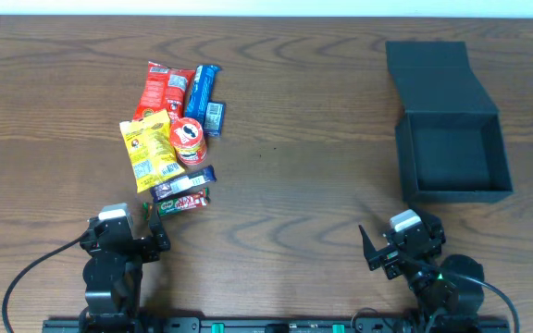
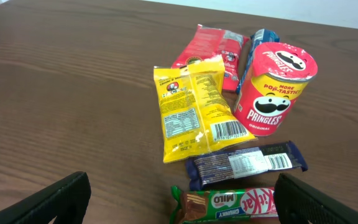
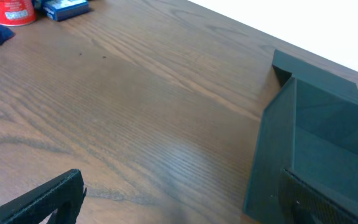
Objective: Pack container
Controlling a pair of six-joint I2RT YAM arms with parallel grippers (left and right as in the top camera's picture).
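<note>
Likely stiff and light, the open container [image 1: 452, 157] sits on the tabletop [image 1: 294, 111] ahead of the right hand [image 1: 401, 238], best gripped by a side wall; that hand and the left hand [image 1: 130, 225] both gape empty.

In the left wrist view the green chocolate bar [image 2: 229, 205] runs off the bottom edge, the blue packet [image 2: 261, 36] is mostly hidden behind the Pringles can [image 2: 275, 87], and the left tool [image 2: 182, 198] shows only as two dark fingers [image 2: 61, 202] cut by the lower corners. In the right wrist view the container [image 3: 316, 143] is cut off by the right and bottom edges, its near part covered by a finger [image 3: 328, 199] of the right tool [image 3: 185, 199]. From overhead the small print on the snack packets [image 1: 151, 148] cannot be read.
</note>
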